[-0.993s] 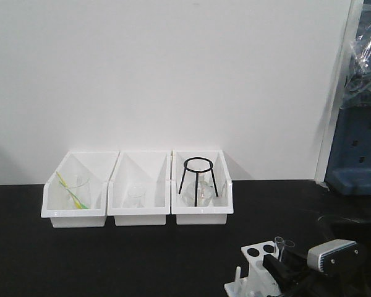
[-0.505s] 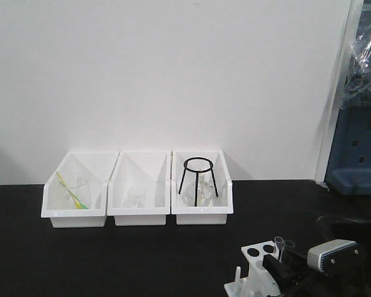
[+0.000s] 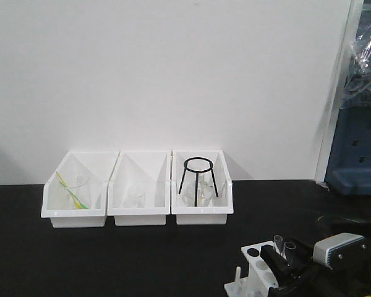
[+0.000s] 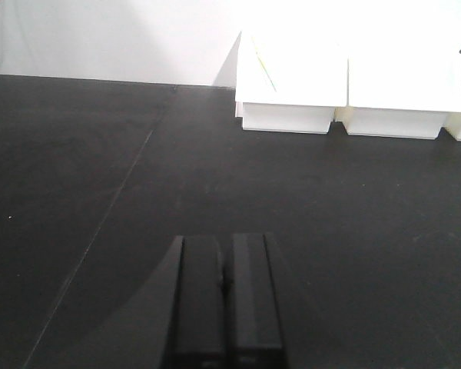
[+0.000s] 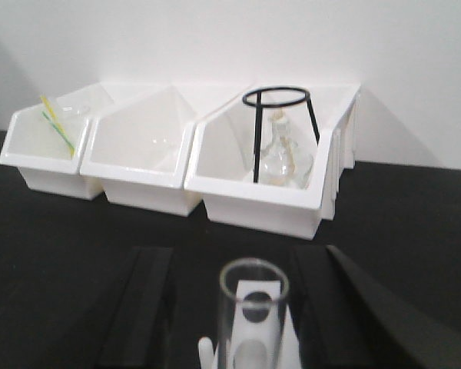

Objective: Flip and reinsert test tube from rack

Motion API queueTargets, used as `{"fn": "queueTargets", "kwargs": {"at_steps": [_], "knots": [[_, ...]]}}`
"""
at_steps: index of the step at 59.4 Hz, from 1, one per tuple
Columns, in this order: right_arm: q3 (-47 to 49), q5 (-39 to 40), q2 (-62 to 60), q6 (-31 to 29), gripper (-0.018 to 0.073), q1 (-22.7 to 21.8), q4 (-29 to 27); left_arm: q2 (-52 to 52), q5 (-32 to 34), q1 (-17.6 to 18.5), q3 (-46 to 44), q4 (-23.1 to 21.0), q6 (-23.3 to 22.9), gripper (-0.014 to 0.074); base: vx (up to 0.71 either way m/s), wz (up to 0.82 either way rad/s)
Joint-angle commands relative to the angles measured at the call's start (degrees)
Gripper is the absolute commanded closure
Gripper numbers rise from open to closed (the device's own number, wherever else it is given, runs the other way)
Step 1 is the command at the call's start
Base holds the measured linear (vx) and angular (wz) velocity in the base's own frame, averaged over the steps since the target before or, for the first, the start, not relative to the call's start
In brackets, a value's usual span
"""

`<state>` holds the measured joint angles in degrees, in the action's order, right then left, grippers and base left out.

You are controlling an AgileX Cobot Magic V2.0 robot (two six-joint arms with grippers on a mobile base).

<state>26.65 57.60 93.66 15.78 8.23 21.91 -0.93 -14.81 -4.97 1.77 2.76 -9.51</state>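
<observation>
left gripper (image 4: 224,300): black fingers pressed together, holding nothing, hovering over the bare black counter (image 4: 100,169), far from the job.
small white plastic rack (image 3: 255,272): bottom edge of front view, near the right arm.
slim clear glass test tube (image 5: 250,323): upright in the rack, open end up; a second alike stands beside it in front view.
right gripper (image 5: 238,307): black fingers spread wide either side of the tube, not touching.
handling: probably light, stiff, slick, breakable; pinch gently on the upper wall below the rim.
</observation>
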Motion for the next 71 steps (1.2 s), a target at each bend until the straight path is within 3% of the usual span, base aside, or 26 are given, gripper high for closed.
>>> {"fn": "queueTargets", "kwargs": {"at_steps": [1,16,28,35,44,50,71], "knots": [[1.7,5.6,-4.9,-0.7,0.0144,-0.4,-1.2,-0.7,4.5,0.4,0.1,-0.3,0.0,0.0603,0.0,0.0],[2.0,0.8,-15.7,-1.0,0.0144,-0.4,-2.9,-0.7,4.5,0.4,0.1,-0.3,0.0,0.0603,0.0,0.0],[6.4,-20.0,-28.3,0.9,0.0165,-0.2,-2.1,-0.7,4.5,0.4,0.1,-0.3,0.0,0.0603,0.0,0.0],[9.8,-37.7,-36.2,3.9,0.0287,-0.2,1.0,-0.7,4.5,0.4,0.1,-0.3,0.0,0.0603,0.0,0.0],[10.3,-54.0,-45.7,8.0,0.057,-0.2,3.4,-0.7,4.5,0.4,0.1,-0.3,0.0,0.0603,0.0,0.0],[10.3,-63.0,-51.1,7.9,0.0573,-0.2,2.9,-0.7,4.5,0.4,0.1,-0.3,0.0,0.0603,0.0,0.0],[10.3,-67.1,-62.3,6.3,0.0568,-0.2,3.0,-0.7,4.5,0.4,0.1,-0.3,0.0,0.0603,0.0,0.0]]}}
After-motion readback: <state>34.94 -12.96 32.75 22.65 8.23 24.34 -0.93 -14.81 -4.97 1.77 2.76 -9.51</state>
